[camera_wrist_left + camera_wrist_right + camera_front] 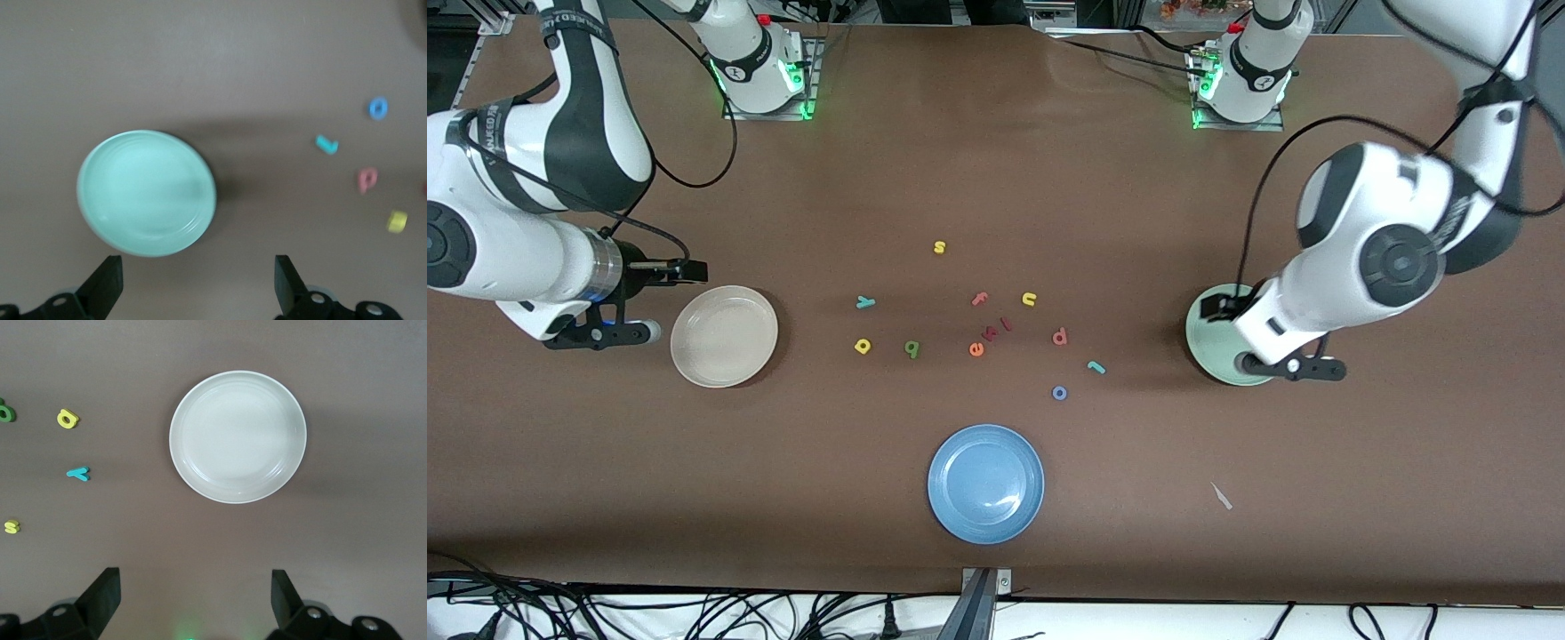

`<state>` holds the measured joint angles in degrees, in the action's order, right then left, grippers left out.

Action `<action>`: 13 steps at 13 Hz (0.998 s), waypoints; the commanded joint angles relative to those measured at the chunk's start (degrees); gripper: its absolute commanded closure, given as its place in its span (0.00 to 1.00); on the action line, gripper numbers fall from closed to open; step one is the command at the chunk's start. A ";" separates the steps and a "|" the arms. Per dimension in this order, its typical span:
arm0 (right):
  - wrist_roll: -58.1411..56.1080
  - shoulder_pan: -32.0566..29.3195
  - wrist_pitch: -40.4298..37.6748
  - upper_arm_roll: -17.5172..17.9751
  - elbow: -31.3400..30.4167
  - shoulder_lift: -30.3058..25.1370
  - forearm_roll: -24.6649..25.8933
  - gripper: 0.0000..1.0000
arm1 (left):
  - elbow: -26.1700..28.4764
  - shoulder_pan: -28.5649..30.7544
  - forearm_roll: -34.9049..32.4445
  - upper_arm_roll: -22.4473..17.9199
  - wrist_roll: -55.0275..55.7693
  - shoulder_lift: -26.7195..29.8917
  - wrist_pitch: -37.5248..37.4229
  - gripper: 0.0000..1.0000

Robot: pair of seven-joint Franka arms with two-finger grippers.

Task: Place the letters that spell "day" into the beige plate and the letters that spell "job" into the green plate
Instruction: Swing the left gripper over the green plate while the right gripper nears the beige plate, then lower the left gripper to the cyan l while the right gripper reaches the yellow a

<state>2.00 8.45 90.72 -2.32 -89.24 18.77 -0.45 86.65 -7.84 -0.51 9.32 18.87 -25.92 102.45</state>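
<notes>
right pincer (609,333): wide, empty, beside beige plate (724,336).
day: y (864,302), a (863,346), d (911,348) loose on surface, mid-table.
job: b (1060,336), j (1096,366), o (1059,392) loose, toward green plate (1209,333).
left pincer (1294,366): wide, empty, over green plate.
step: none placed; likely next, reach a letter.

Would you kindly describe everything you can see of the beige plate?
The beige plate is a round, shallow, cream-coloured dish with a smooth, slightly glossy surface and a gently raised rim. It sits flat on the brown table toward the right arm's end and holds nothing. No letter touches it; the yellow "a" and teal "y" lie apart from it, toward the table's middle. The open right gripper hangs beside it without touching.
</notes>
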 commanded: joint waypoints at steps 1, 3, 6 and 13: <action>0.19 0.77 0.94 0.04 0.82 1.26 -2.08 0.00 | -2.36 -3.39 3.83 -0.09 13.24 -4.03 3.18 0.00; 2.02 2.44 4.10 -0.05 0.03 2.05 -3.32 0.00 | -2.45 -5.06 5.42 0.00 25.80 -7.11 8.44 0.00; 10.44 6.39 10.24 0.04 -2.59 3.29 -3.59 0.00 | -2.45 -5.95 5.60 0.00 39.54 -10.72 11.89 0.00; 30.77 9.74 31.76 3.90 -15.33 2.85 -3.50 0.00 | -2.45 -5.52 10.61 -0.53 46.25 -17.31 11.98 0.00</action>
<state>29.96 18.36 116.91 1.05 -99.66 23.07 -3.20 86.15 -13.42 8.94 8.79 63.24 -41.17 114.83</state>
